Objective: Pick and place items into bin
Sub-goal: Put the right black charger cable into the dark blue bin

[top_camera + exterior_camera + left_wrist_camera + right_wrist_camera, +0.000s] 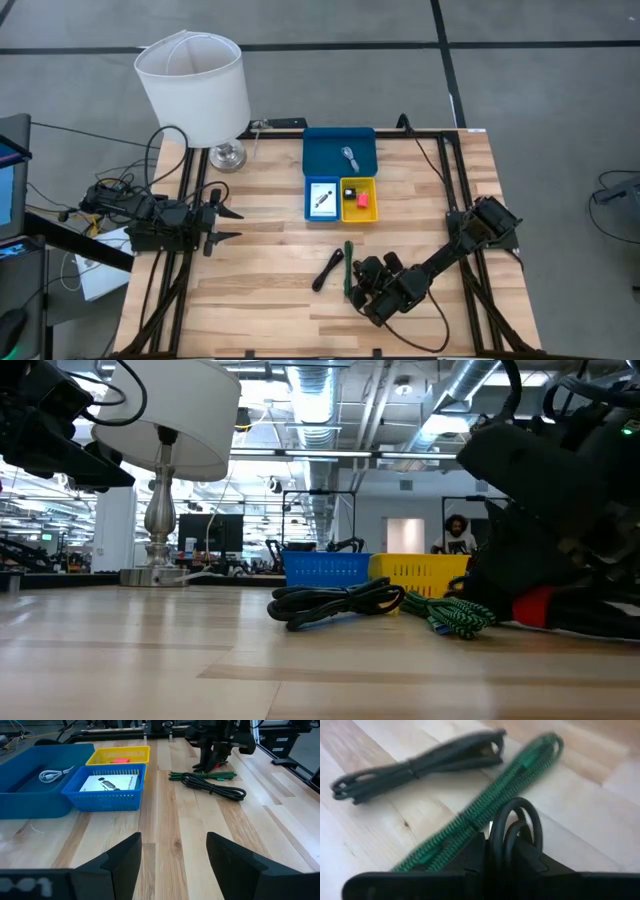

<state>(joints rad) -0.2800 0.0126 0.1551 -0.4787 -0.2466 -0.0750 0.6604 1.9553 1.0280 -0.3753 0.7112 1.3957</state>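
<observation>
At the near edge of the bench the right end effector is down low, its fingers closed almost together on a looped black cable — the right wrist view shows the coils standing up between them. Just beside it lies the green braided cord, a folded bundle that looks light and limp; I would judge it best taken across its middle, where the strands are doubled, since an end would likely trail and snag. Next to that rests another bundled black cable, equally soft. Farther off sits the bin — wide blue tray holding a pale cable, small blue tray with a white card, yellow tray with a red piece. The left end effector waits at the left side, fingers about half open and empty.
</observation>
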